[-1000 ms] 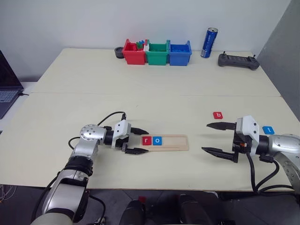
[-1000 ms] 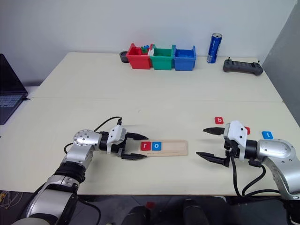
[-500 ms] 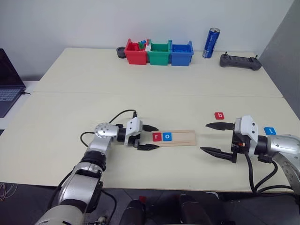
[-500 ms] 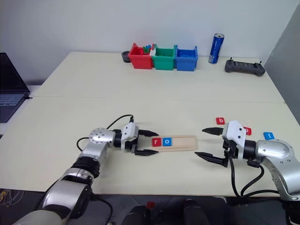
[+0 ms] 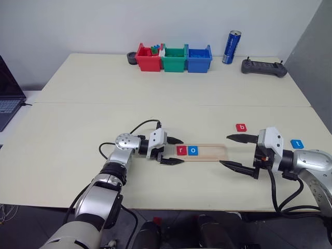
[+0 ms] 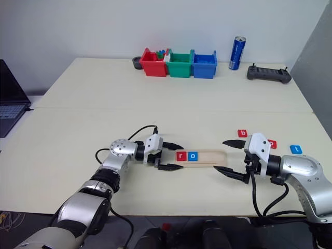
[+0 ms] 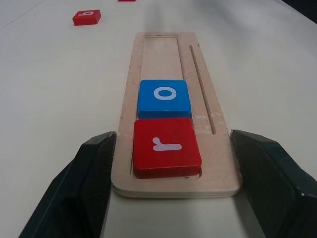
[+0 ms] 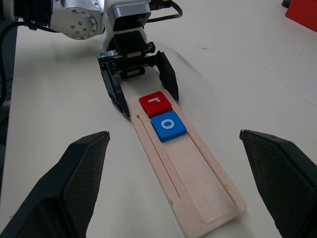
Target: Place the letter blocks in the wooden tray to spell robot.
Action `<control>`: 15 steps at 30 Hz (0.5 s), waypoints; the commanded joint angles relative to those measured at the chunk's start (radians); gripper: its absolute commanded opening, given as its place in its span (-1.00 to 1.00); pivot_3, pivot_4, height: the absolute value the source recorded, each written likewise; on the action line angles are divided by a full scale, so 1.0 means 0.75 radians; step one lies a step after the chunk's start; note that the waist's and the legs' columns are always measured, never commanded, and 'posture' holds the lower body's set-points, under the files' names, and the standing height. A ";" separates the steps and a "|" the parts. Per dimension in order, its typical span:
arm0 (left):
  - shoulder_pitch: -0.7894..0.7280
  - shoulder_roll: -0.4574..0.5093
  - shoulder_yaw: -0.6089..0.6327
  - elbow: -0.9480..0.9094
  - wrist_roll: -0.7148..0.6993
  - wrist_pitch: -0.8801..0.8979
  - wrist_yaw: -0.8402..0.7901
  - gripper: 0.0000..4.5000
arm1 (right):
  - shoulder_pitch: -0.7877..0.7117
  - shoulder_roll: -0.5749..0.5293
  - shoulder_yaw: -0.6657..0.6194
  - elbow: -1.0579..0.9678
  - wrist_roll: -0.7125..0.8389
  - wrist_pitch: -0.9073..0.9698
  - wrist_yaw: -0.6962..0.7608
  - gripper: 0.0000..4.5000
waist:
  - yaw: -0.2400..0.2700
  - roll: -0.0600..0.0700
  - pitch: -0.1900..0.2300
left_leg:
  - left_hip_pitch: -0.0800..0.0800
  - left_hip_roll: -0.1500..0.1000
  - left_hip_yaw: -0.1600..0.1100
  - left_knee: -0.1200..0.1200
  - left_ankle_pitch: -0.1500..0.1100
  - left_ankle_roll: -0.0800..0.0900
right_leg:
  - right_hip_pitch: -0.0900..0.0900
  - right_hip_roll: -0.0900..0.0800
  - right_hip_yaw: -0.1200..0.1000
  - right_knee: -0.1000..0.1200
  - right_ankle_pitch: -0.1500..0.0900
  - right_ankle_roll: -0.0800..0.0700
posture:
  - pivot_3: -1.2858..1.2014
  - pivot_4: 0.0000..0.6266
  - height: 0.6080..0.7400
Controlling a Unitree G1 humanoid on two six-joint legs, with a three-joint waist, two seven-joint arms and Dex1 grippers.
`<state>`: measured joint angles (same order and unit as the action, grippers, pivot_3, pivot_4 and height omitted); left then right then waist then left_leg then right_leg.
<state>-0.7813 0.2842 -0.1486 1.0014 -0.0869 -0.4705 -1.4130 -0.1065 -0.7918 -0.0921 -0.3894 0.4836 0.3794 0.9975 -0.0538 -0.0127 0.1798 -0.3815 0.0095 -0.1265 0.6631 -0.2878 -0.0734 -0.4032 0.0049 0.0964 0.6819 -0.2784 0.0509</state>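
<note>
Trainee: Why does the left gripper (image 5: 181, 150) straddle the wooden tray (image 5: 210, 151)?

Lead: Its two fingers are clamped on the tray's near end, beside the red r (image 5: 181, 150), probably to steady or slide it. The blue o (image 5: 192, 150) sits next in the groove.

Trainee: And the right gripper (image 5: 225, 150)?

Lead: Spread wide and empty at the tray's far end, likely ready to fetch. The b (image 5: 241, 127), a red tile (image 6: 273, 144) and the t (image 5: 296, 143) lie loose beyond that end.
</note>
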 commanded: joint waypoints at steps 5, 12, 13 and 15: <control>-0.017 -0.037 0.001 -0.008 0.021 -0.035 0.025 0.49 | 0.000 0.014 0.012 -0.042 -0.005 -0.013 -0.025 1.00 | 0.000 0.000 0.000 | 0.000 0.000 0.000 0.000 0.000 0.000 | 0.000 0.000 0.000 0.000 0.000 0.000 | 0.03 -0.52 1.00; -0.008 -0.037 0.001 -0.020 0.024 -0.026 0.026 0.49 | -0.011 0.019 0.023 -0.032 -0.006 -0.016 -0.030 1.00 | 0.000 0.000 0.000 | 0.000 0.000 0.000 0.000 0.000 0.000 | 0.000 0.000 0.000 0.000 0.000 0.000 | 0.03 -0.52 1.00; -0.006 -0.036 0.001 -0.022 0.024 -0.022 0.028 0.65 | -0.011 0.020 0.025 -0.030 -0.008 -0.017 -0.031 1.00 | 0.000 0.000 0.000 | 0.000 0.000 0.000 0.000 0.000 0.000 | 0.000 0.000 0.000 0.000 0.000 0.000 | 0.03 -0.52 1.00; 0.001 -0.033 0.001 -0.028 0.023 -0.015 0.028 0.94 | -0.012 0.020 0.027 -0.026 -0.009 -0.020 -0.031 1.00 | 0.000 0.000 0.000 | 0.000 0.000 0.000 0.000 0.000 0.000 | 0.000 0.000 0.000 0.000 0.000 0.000 | 0.03 -0.52 1.00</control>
<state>-0.7806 0.2601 -0.1493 1.0031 -0.0685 -0.4839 -1.4008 -0.1037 -0.7782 -0.0568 -0.3894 0.4824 0.3793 0.9798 -0.0541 -0.0127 0.1798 -0.3813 0.0095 -0.1266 0.6631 -0.2877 -0.0734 -0.4032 0.0050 0.0964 0.6821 -0.2784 0.0509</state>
